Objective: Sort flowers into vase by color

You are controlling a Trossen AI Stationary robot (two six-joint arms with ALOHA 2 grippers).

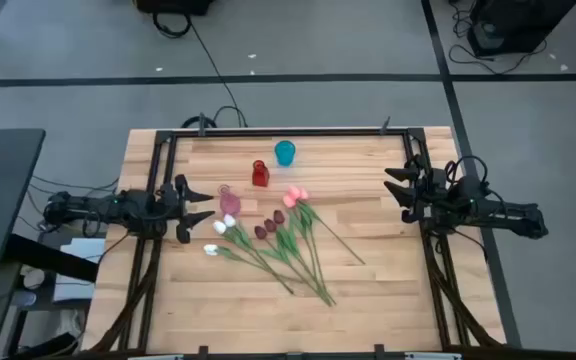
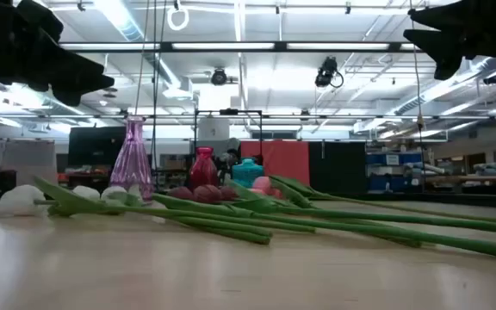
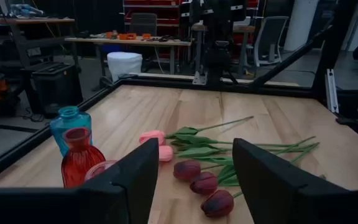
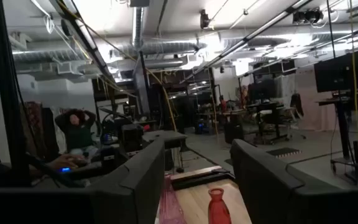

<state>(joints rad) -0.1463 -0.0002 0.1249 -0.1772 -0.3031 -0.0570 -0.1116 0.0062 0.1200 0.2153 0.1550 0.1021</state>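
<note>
Holding my left gripper [image 1: 206, 204] open and empty left of centre, my right gripper [image 1: 396, 192] open at right, tulips [image 1: 278, 240] lying mid-frame below three vases [image 1: 260, 174].

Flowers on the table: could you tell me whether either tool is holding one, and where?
Nothing is held. The left tool and right tool are both open and empty at the table's sides, and the flowers lie untouched.
</note>
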